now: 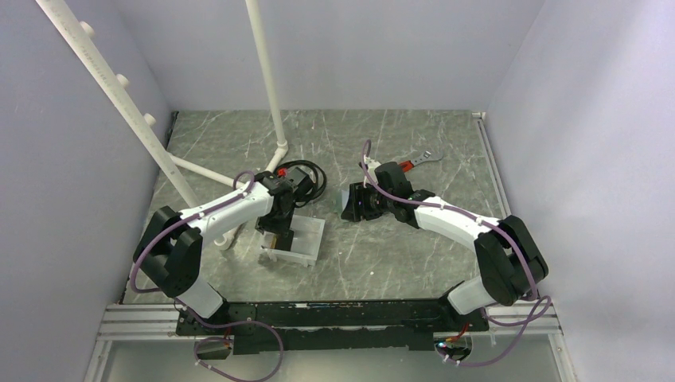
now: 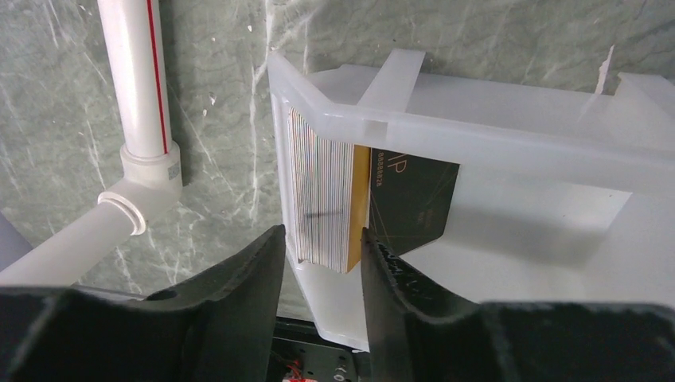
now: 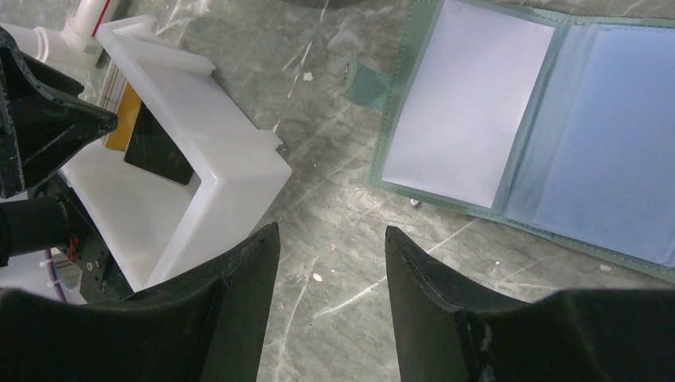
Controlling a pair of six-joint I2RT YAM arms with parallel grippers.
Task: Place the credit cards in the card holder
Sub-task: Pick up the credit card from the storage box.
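Right claw (image 3: pixel 333 232) hangs over the table (image 3: pixel 334 159), jaws apart with nothing between, holder (image 3: pixel 477 103) spread flat upper right, tray (image 3: pixel 239 171) with cards (image 3: pixel 155 155) left.

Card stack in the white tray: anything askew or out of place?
Yes. One dark card leans away from the upright stack, tilted rather than flush with it, in a corner of the tray.

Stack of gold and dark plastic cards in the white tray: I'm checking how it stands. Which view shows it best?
Left wrist view: the plastic card stack stands on edge in a corner of the white plastic tray, close up. Right wrist shows only a gold sliver and dark card. Top view: the left arm hides part of it.
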